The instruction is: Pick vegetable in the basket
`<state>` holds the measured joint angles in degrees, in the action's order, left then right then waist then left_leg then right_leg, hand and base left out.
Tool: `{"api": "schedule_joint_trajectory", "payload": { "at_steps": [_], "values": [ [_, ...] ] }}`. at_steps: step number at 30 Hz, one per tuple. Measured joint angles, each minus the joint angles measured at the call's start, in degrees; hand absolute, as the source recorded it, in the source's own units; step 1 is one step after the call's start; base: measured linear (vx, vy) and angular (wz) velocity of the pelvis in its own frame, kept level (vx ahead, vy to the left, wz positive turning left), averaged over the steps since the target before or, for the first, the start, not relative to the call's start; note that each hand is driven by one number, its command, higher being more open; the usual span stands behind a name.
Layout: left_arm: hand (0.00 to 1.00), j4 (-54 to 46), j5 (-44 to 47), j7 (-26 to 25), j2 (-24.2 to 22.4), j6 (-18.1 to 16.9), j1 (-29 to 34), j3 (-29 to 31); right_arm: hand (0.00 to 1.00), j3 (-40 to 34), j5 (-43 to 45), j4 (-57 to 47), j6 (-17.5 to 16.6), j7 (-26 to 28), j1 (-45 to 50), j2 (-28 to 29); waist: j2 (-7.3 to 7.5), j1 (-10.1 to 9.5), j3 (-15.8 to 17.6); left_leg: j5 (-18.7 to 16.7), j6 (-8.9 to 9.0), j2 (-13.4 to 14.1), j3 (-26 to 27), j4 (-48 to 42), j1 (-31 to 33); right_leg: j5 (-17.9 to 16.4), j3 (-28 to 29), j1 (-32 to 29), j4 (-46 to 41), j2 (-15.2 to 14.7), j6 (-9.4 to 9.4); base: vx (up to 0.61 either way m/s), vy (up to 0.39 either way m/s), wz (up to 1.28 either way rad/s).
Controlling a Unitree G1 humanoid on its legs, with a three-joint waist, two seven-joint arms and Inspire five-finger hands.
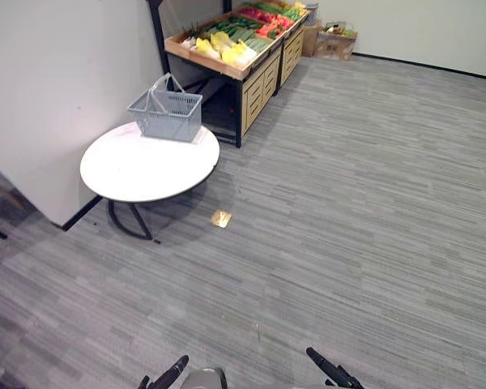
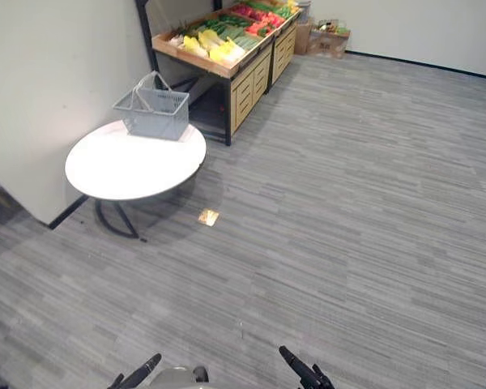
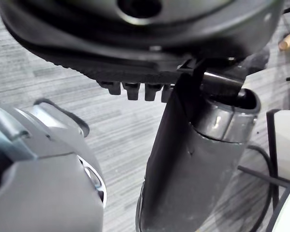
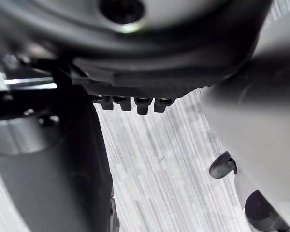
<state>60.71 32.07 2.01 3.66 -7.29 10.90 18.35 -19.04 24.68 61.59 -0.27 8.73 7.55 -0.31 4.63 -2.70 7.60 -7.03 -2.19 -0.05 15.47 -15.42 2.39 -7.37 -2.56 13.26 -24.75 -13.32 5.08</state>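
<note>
Left eye view, looking down from the robot's head: at the near edge the left hand and the right hand hang low on either side, dark fingers straight and relaxed, holding nothing. The wrist views agree, with a row of fingertips and bare grey floor past them. Ahead lies a broad stretch of that striped floor, open and unobstructed. Further off on the left stands a round white table close to a white wall. A grey plastic basket sits at the table's far edge, handles raised; as far as can be told, nothing is in it yet. Just beyond the basket is a wooden produce stand, its sloped top packed with vegetables in yellow, green and red. These are the things to pick, and they are well out of reach. Cardboard boxes sit at the stand's far end. The task looks to be at its very start – the approach. The next move calls for walking forward and to the left toward the stand, keeping clear of the table's rounded rim and the stand's near corner. The open floor on the right gives plenty of room to do so.
</note>
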Motion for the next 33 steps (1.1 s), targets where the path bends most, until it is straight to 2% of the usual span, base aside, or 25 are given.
{"api": "schedule_joint_trajectory", "payload": {
  "at_steps": [1,2,4,5,6,8,9,10,12,14,15,16,17,18,19,21,22,23,25,26,27,29,31,32,33],
  "values": [
    [1.0,0.1,0.0,0.2,0.2,-0.1,-0.1,-0.3,1.0,-0.1,0.0,0.0,0.1,0.0,0.0,0.0,0.18,0.08,-0.2,-0.1,-0.19,-0.5,-0.1,0.9,-0.9,0.7,0.0,-1.7,-3.8,-0.6,0.23,0.24,0.121,0.14],
    [1.0,0.4,0.2,0.5,0.7,-0.1,-0.1,-1.4,1.0,-0.1,0.1,0.0,0.1,0.0,0.0,-0.5,0.39,0.48,-0.6,-1.1,-0.24,-1.5,-0.7,2.1,-2.6,3.9,0.0,-5.0,-11.7,-1.7,0.89,0.24,0.099,0.25],
    [1.0,1.1,1.1,0.7,1.1,-0.4,-0.2,-2.5,1.0,-0.5,0.1,-0.1,0.5,-0.6,0.1,-0.7,0.19,1.15,-0.8,-2.4,-0.9,-2.5,-1.9,3.4,-5.3,12.5,0.1,-9.4,-22.0,-2.9,1.03,0.28,0.089,0.29],
    [1.0,1.8,1.2,0.7,1.1,-1.0,-0.4,-2.5,1.0,-1.7,0.1,-0.3,0.4,-0.6,0.0,-0.7,0.06,1.42,-0.7,-3.4,-1.19,-2.5,-2.4,3.8,-7.3,12.0,-0.1,-12.4,-29.8,-3.4,0.82,0.31,0.094,0.15],
    [1.0,2.4,1.5,0.7,1.1,-1.2,-0.3,-2.6,1.0,-2.5,0.1,-0.4,0.7,-0.6,0.1,-0.7,-0.33,1.59,-0.5,-4.1,-1.27,-2.5,-3.1,4.5,-9.7,7.1,-1.2,-16.1,-36.3,-3.4,-0.12,0.26,0.077,0.18],
    [1.0,2.7,2.5,0.9,1.1,-1.8,-0.1,-3.9,1.0,-4.9,0.2,-0.1,0.7,-0.6,0.4,-0.7,-0.95,2.92,0.0,-4.8,-1.26,-2.0,-4.4,6.1,-13.0,-0.6,-4.3,-20.5,-38.3,-2.2,-1.41,0.27,0.033,0.3],
    [1.0,2.7,2.8,1.1,0.7,-1.9,-0.3,-4.0,1.0,-6.7,0.2,0.1,1.9,-0.6,0.7,-0.9,-1.66,3.3,0.6,-5.7,-1.4,-1.4,-5.0,6.7,-14.5,-3.4,-6.0,-23.3,-35.6,-0.6,-1.57,0.22,-0.026,0.31],
    [1.0,2.7,3.0,1.2,0.3,-2.1,-0.6,-3.9,1.0,-7.3,0.2,0.1,2.4,-0.7,1.0,-0.8,-2.07,3.3,0.9,-6.2,-1.14,-1.0,-5.2,7.0,-15.4,-4.2,-6.8,-24.7,-33.6,0.1,-1.73,0.21,-0.068,0.27],
    [1.0,1.6,3.5,1.7,-1.9,-2.2,-1.1,-2.8,1.0,-9.9,3.3,-1.0,3.8,-0.6,3.7,0.3,-4.04,3.49,2.0,-8.7,0.68,1.5,-6.0,7.3,-18.4,-4.4,-10.6,-28.9,-20.0,2.4,-1.96,0.25,-0.102,0.22],
    [1.0,1.2,3.6,2.4,-3.2,-2.2,-1.2,-0.7,1.0,-10.2,4.6,-2.9,3.7,-0.2,4.6,0.7,-5.03,3.83,1.9,-10.7,2.43,3.5,-6.0,7.3,-19.6,-2.0,-12.4,-29.7,-5.8,4.2,-1.55,0.35,-0.214,0.08],
    [1.0,0.1,3.6,3.0,-4.0,-2.2,-1.3,1.3,1.0,-10.2,4.6,-2.9,3.7,-0.2,4.6,1.1,-5.08,3.98,1.8,-12.9,4.17,4.9,-6.2,7.3,-20.8,3.3,-12.0,-30.1,5.9,5.5,-1.74,0.37,-0.254,0.09],
    [1.0,0.1,3.6,3.1,-4.3,-2.3,-1.4,2.0,1.0,-10.2,4.6,-2.8,3.6,-0.2,4.7,1.1,-5.18,4.06,2.1,-13.8,4.38,5.6,-6.4,7.3,-21.5,7.4,-12.2,-29.9,6.4,5.8,-1.22,0.61,-0.368,0.21],
    [1.0,0.5,3.6,3.3,-5.5,-2.4,-2.5,3.3,1.0,-10.2,4.6,-2.8,3.2,-0.2,5.0,0.6,-6.08,4.12,2.4,-14.9,3.12,7.3,-6.7,8.2,-23.3,9.7,-13.7,-29.5,4.4,7.2,-3.28,0.36,-0.188,0.21],
    [1.0,0.6,3.5,3.5,-5.5,-2.4,-2.8,3.4,1.0,-10.2,4.5,-2.9,2.7,-0.2,4.8,0.4,-6.76,3.83,2.8,-13.9,3.22,7.9,-6.6,8.1,-23.9,7.1,-14.1,-29.8,1.9,7.6,-4.01,0.75,-0.354,0.2],
    [1.0,0.2,3.3,4.2,-5.8,-2.5,-3.2,3.3,1.0,-10.0,4.4,-2.8,2.0,-0.4,4.5,0.7,-6.27,3.75,3.2,-11.4,4.57,8.4,-6.6,7.1,-24.7,2.9,-14.3,-30.4,-3.0,7.2,-5.57,0.52,-0.23,0.08],
    [1.0,0.2,3.4,4.2,-5.8,-2.4,-3.5,3.3,1.0,-9.5,4.2,-3.0,1.8,-0.7,4.6,0.5,-6.17,3.8,2.7,-8.5,4.63,9.7,-7.0,2.1,-25.3,-3.4,-14.8,-28.7,-7.9,7.2,-6.24,0.68,-0.312,0.12],
    [1.0,-0.2,3.4,4.1,-5.9,-1.4,-3.6,3.4,1.0,-9.3,3.4,-3.3,2.0,-0.7,4.5,0.3,-6.36,4.03,2.2,-7.2,5.32,10.9,-8.0,-5.5,-22.9,-6.1,-15.6,-26.9,-8.6,7.4,-6.44,0.72,-0.311,0.19],
    [1.0,-0.6,3.3,4.1,-5.8,-0.8,-3.6,3.5,1.0,-9.2,3.1,-3.4,2.0,-0.7,4.5,0.2,-6.57,4.13,2.0,-5.8,6.06,11.7,-8.7,-10.2,-21.1,-7.2,-15.9,-25.7,-8.5,7.7,-6.47,0.59,-0.246,0.21],
    [1.0,-1.6,3.3,4.6,-6.4,0.1,-3.3,5.7,1.0,-9.0,1.7,-4.6,1.3,-0.7,4.8,-0.1,-7.15,4.24,1.4,2.4,10.14,14.3,-11.5,-27.6,-13.1,-9.5,-16.5,-22.1,-6.8,9.2,-6.74,0.54,-0.178,0.11],
    [1.0,-3.4,3.3,4.6,-7.5,0.0,-3.4,7.7,1.0,-8.9,0.6,-4.7,0.9,-0.8,4.5,-0.5,-7.95,4.05,1.3,4.4,11.31,17.6,-11.1,-42.1,-6.2,-10.3,-16.8,-17.7,-3.6,11.2,-7.38,0.6,-0.123,0.03],
    [1.0,-4.2,3.3,4.6,-7.2,0.0,-3.3,7.8,1.0,-8.8,-0.1,-4.4,0.8,-1.0,4.4,-0.7,-7.71,3.74,1.6,2.6,8.95,19.1,-9.7,-48.6,-2.6,-10.2,-16.7,-12.6,0.3,12.3,-7.37,0.5,-0.059,-0.02],
    [1.0,-5.2,3.3,4.6,-6.3,0.1,-3.3,7.7,1.0,-8.3,-0.2,-4.3,0.5,-1.0,4.1,-0.2,-6.39,2.96,1.9,-0.9,6.5,18.8,-7.4,-50.5,1.3,-9.7,-16.1,-6.4,5.6,12.5,-6.71,0.47,-0.01,-0.16],
    [1.0,-5.8,3.0,5.3,-5.7,-0.2,-3.3,7.2,1.0,-6.9,0.2,-2.7,-0.8,-0.6,1.2,-0.3,-4.87,2.34,2.4,-6.3,5.72,16.9,-4.0,-44.8,6.1,-8.7,-14.4,-1.2,10.4,11.6,-6.31,0.45,0.056,-0.49],
    [1.0,-5.8,2.1,5.6,-5.6,-0.2,-3.3,6.6,1.0,-6.6,0.2,-2.2,-1.2,-0.2,-0.8,-0.2,-4.19,1.62,2.8,-8.1,5.12,14.2,-1.8,-36.1,8.8,-8.5,-13.0,1.1,12.0,10.1,-5.92,0.44,0.155,-0.68],
    [1.0,-5.7,1.0,5.6,-5.3,-0.2,-3.1,5.6,1.0,-6.2,0.4,-2.3,-1.8,0.5,-2.0,-0.2,-4.02,1.21,2.9,-7.2,4.74,11.2,-1.2,-24.1,11.2,-8.6,-12.1,2.2,12.2,8.9,-5.72,0.43,0.182,-0.61]
  ]
}}
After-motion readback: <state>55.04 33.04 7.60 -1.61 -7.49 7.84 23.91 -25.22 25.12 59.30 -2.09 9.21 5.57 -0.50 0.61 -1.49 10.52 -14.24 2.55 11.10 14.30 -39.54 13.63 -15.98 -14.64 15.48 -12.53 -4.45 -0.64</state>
